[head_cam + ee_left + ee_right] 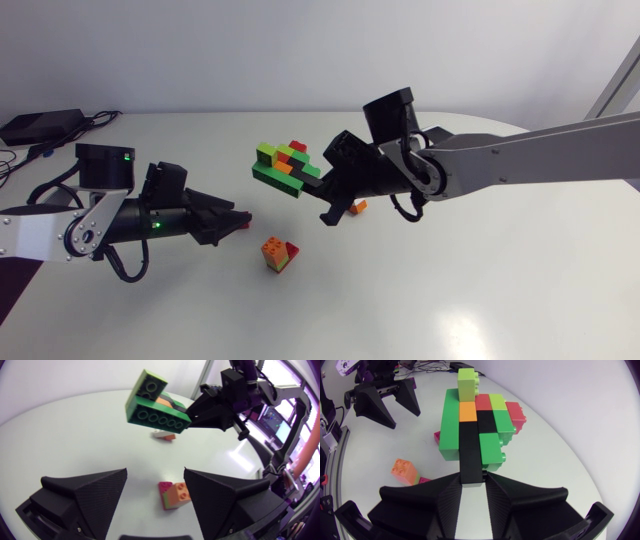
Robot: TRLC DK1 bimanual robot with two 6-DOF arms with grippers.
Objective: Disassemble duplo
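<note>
My right gripper [322, 190] is shut on a black brick of the duplo assembly [285, 165], a cluster of green, light-green, orange, red and black bricks held above the table. In the right wrist view the black brick [470, 445] runs between the shut fingers [470, 480]. My left gripper [232, 220] stands open well above the table, left of the assembly, and holds nothing [155, 474]. A small orange and red stack [174, 495] stands on the table just ahead of it. A small red piece [243, 222] lies below the left fingertips.
An orange and white brick [358, 207] lies on the table under my right gripper, also seen past the held assembly [165, 436]. The orange and red stack [277, 253] stands near the table's middle. A black box with cables [40, 125] sits at the far left.
</note>
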